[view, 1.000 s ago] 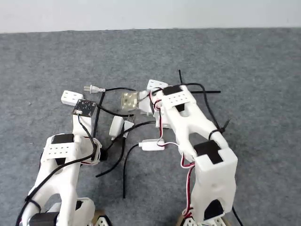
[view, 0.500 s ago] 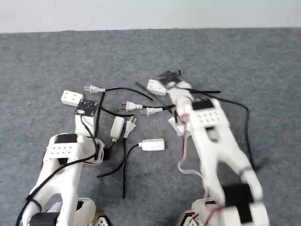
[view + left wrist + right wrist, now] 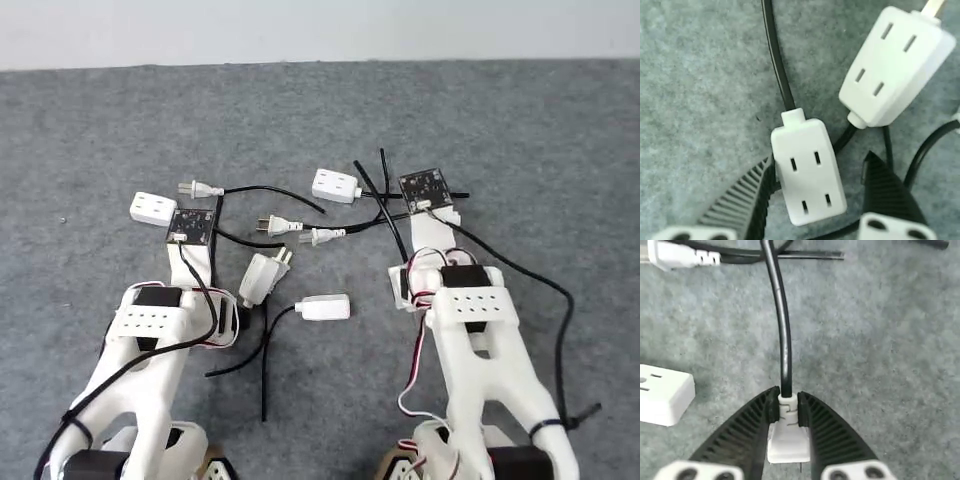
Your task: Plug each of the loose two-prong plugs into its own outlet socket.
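Grey felt-like tabletop [image 3: 560, 130], black cords strewn across it. The right claw [image 3: 787, 399] is clamped on a white plug [image 3: 786, 440], a finger pressed to each side of its neck. The plug cord [image 3: 782, 330] runs straight away from the claw over the tabletop. The left claw [image 3: 818, 161] is spread around a white socket block [image 3: 807, 170] lying slots up. One finger [image 3: 757, 195] touches its side and the other stands just clear, so there is no grip. The socket cord [image 3: 775, 55] leaves the block's far end. A second socket block [image 3: 897, 65] lies just beside it, also slots up, with a brass prong [image 3: 932, 6] showing at its far end. In the high view, four unplugged plugs lie on the tabletop: first loose plug [image 3: 200, 188], second loose plug [image 3: 275, 225], third loose plug [image 3: 322, 237] tip to tail with the second, and a fourth by the second socket block. The far-left socket [image 3: 152, 207] is near the left arm's camera board [image 3: 190, 227]. The far socket [image 3: 335, 185] sits ahead of the plugs, and the near socket [image 3: 323, 307] is between the two arms.
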